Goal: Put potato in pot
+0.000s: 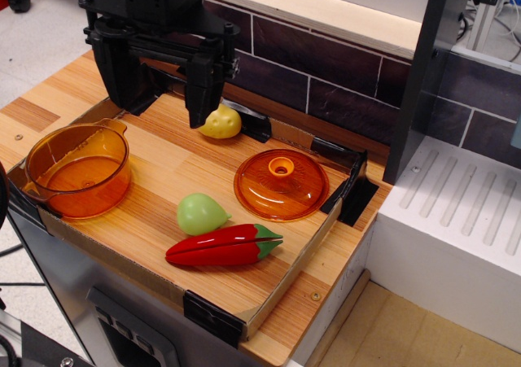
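The pale-yellow potato (221, 123) lies on the wooden board near the back edge. My black gripper (167, 111) hangs over the back left of the board, jaws wide open and empty. Its right finger (202, 90) stands just left of the potato, touching or nearly touching it; the potato is outside the jaws. The transparent orange pot (77, 172) stands upright at the left front corner of the board, with nothing in it that I can see.
A flat orange lid with a knob (281, 184) lies right of centre. A light-green pear toy (201, 214) and a red pepper toy (224, 246) lie near the front. A low cardboard rim (293, 269) with black clips borders the board. A white drainer (456, 237) stands to the right.
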### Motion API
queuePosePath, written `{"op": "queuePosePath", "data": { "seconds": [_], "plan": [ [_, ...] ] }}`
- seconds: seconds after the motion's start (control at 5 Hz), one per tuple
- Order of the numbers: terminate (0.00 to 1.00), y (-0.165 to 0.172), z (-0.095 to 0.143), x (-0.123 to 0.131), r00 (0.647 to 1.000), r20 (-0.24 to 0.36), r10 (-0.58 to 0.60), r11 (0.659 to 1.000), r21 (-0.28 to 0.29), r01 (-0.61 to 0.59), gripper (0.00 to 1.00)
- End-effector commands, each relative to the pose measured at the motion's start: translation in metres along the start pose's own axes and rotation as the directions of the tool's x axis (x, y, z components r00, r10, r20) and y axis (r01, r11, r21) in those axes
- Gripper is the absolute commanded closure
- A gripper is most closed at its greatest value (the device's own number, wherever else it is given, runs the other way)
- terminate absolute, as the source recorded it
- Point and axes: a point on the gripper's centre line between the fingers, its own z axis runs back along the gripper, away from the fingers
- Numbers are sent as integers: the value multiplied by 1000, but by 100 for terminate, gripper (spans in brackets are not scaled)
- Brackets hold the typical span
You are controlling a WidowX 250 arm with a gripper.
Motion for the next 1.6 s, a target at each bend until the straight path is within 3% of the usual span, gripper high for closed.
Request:
{"op": "queuePosePath", "data": {
  "seconds": [0.0,0.2,0.4,0.6,0.8,1.0,1.2,1.4],
  "plan": [
    [0,0,0,0,1000,0,0,1000,0,0,0],
    [0,1,-15,6,974,29,223,975,6,-223,0],
    [0,12,-14,23,919,16,395,917,-67,-393,0],
    [0,26,-19,44,793,17,608,783,-175,-597,0],
    [0,38,-24,60,622,29,782,610,-243,-755,0],
    [0,46,-31,76,494,67,867,490,-299,-819,0],
    [0,49,-43,90,411,41,911,406,-274,-872,0],
    [0,49,-54,106,351,32,936,348,-247,-904,0]
  ]
}}
